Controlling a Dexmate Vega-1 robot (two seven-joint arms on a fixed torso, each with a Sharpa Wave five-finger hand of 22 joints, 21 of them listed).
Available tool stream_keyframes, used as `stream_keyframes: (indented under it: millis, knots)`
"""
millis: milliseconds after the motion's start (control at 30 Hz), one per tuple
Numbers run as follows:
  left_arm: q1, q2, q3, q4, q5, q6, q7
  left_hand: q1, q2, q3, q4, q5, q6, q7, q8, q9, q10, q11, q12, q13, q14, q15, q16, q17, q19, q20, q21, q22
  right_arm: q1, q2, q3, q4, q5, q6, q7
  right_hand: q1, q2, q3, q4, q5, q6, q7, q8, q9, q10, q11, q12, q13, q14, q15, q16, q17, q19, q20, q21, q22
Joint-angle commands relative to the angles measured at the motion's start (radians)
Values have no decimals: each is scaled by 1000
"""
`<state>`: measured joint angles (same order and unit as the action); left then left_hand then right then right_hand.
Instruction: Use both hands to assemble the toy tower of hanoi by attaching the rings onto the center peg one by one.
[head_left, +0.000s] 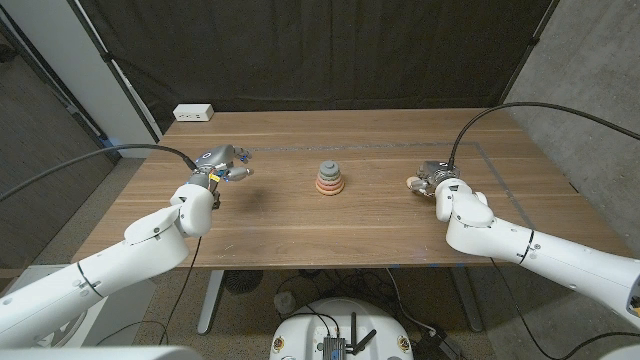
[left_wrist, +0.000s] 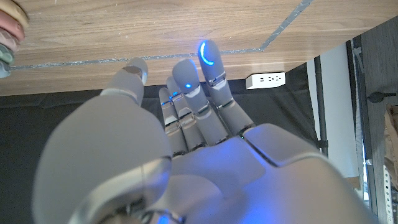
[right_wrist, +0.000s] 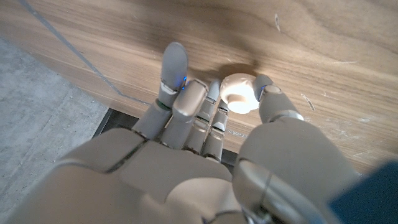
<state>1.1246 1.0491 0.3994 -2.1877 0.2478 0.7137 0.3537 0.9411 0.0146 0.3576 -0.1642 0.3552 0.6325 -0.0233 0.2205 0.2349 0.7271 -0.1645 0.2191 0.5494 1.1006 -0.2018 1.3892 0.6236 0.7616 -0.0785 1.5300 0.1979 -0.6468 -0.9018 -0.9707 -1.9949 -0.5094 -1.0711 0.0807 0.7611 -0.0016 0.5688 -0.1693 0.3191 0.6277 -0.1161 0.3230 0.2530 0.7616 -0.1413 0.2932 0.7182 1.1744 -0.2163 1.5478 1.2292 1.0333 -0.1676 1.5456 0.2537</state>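
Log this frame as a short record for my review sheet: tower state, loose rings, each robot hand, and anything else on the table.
tower: stack of pastel rings on the centre peg, grey ring on top, at table centre
loose ring: small cream ring on the wooden table, right of the tower
right robot hand: at the cream ring, fingertips around it; grip not certain
left robot hand: left of the tower, fingers apart, holding nothing
other: white power strip at the table's far left edge
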Motion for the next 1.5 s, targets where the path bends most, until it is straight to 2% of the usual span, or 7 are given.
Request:
stream_keyframes:
  millis: [33, 500, 1000, 1500]
  knots:
    - [2, 1, -1, -4, 1, 2, -1, -7, 2, 11, 1, 4, 11, 2, -6, 3, 7, 0, -2, 3, 5, -18, 3, 6, 10, -129, 3, 4, -9, -31, 19, -65, -15, -20, 12, 13, 26, 17, 7, 7, 51, -22, 11, 2, 64, -50, 6, 10, 12, -1, 5, 1, 10, -50, 1, 6]
    - [10, 1, -8, -4, -2, -2, 8, -10, 0, 22, 0, 4, 19, 1, -6, 5, 17, -3, -1, 6, 9, -18, 1, 9, 15, -129, 6, 5, 9, -81, 5, -176, -87, -55, 68, 9, 28, 20, 7, 13, 62, -18, 15, -1, 69, -47, 0, 25, 23, -1, 6, 2, 17, -50, -2, 7]
    - [12, 3, -9, -4, -3, -2, 5, -13, -2, 29, -1, 4, 25, 2, -6, 5, 22, -4, -1, 9, 9, -18, -2, 9, 18, -130, 7, 5, -27, -131, 86, -260, -76, -14, 106, 4, 29, 25, 7, 19, 70, -9, 15, -5, 95, -47, -4, 35, 31, -1, 5, 2, 24, -50, -4, 8]
    - [6, 0, -3, 1, 2, -10, 6, -14, -3, 34, -1, 4, 29, 1, -6, 6, 28, -3, -1, 10, 15, -18, 1, 14, 20, -130, 8, 6, -71, -144, 137, -300, -86, 66, 113, 2, 29, 28, 6, 22, 75, -6, 15, -8, 103, -47, -11, 40, 36, -1, 6, 3, 27, -50, -6, 9]
